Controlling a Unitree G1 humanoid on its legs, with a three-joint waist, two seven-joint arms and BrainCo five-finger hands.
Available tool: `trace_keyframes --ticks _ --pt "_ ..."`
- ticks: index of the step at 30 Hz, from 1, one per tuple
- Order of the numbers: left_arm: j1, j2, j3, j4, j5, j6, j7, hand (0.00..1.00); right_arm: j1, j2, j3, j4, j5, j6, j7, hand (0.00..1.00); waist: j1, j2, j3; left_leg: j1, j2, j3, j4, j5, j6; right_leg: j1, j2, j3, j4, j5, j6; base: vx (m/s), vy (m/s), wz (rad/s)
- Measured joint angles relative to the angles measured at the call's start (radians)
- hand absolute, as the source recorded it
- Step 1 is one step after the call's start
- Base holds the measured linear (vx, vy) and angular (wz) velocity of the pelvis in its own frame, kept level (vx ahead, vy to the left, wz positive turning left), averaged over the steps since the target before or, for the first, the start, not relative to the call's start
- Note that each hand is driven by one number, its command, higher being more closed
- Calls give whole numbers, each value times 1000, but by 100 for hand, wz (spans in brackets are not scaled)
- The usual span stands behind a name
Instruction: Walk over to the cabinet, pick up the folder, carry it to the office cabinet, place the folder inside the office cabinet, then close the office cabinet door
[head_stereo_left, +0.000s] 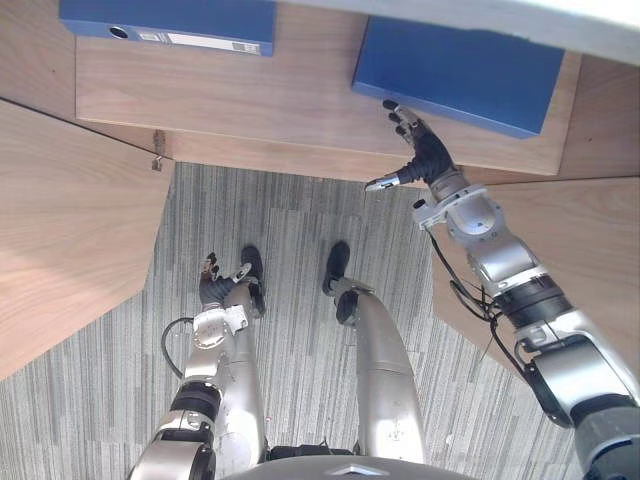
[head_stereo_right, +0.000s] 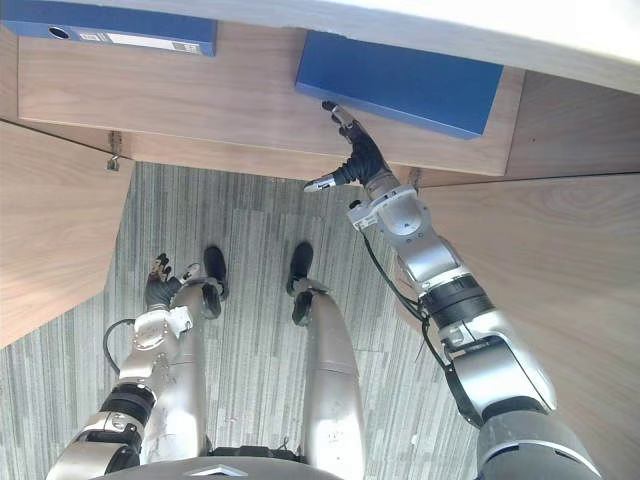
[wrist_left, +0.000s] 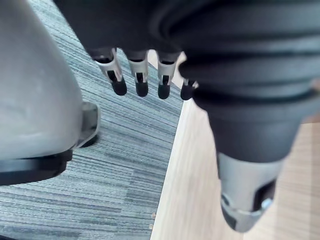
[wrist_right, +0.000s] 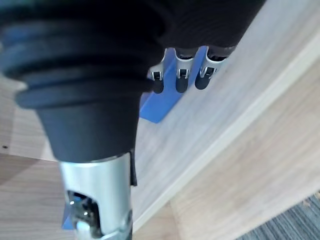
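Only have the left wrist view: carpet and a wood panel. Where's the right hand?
Observer: The right hand is up at the cabinet shelf, with straight fingers at the near edge of a blue folder lying flat.
Operator: Gripping it?
Observer: No, nothing is curled round it, and the thumb sticks out sideways. I can't confirm contact.
Operator: Anything else on the shelf?
Observer: A second blue folder at the shelf's left end, apart from the first.
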Motion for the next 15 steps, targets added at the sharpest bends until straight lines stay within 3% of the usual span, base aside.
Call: trace_keyframes --ticks 1,2,6,10,15 --pt "0 0 0 0 11 0 -3 0 27 3 -42 -38 -38 -1 -24 0 1 0 0 0 0 0 -1 0 0 0 0 0 2 0 0 0 0 0" --pt "1 0 1 0 14 0 -5 0 39 7 -64 -53 -55 -2 -35 100 0 0 0 1 0 1 -1 0 0 0 0 0 3 0 0 0 0 0" --pt "2 -1 8 -5 49 0 -4 0 120 124 -207 -176 -177 -3 -148 100 -2 0 0 7 0 6 -5 0 0 0 0 6 0 0 0 0 0 0" --pt "3 -11 39 -18 88 -4 10 0 165 234 -218 -242 -354 0 -235 100 -3 0 0 10 0 8 -9 0 0 -1 0 7 -1 -1 0 -8 -3 0" --pt "10 -21 56 -55 106 -15 23 0 167 312 -213 -239 -546 37 -276 100 2 0 0 1 -3 9 -12 1 -1 -11 -2 7 -1 -1 0 0 0 0"
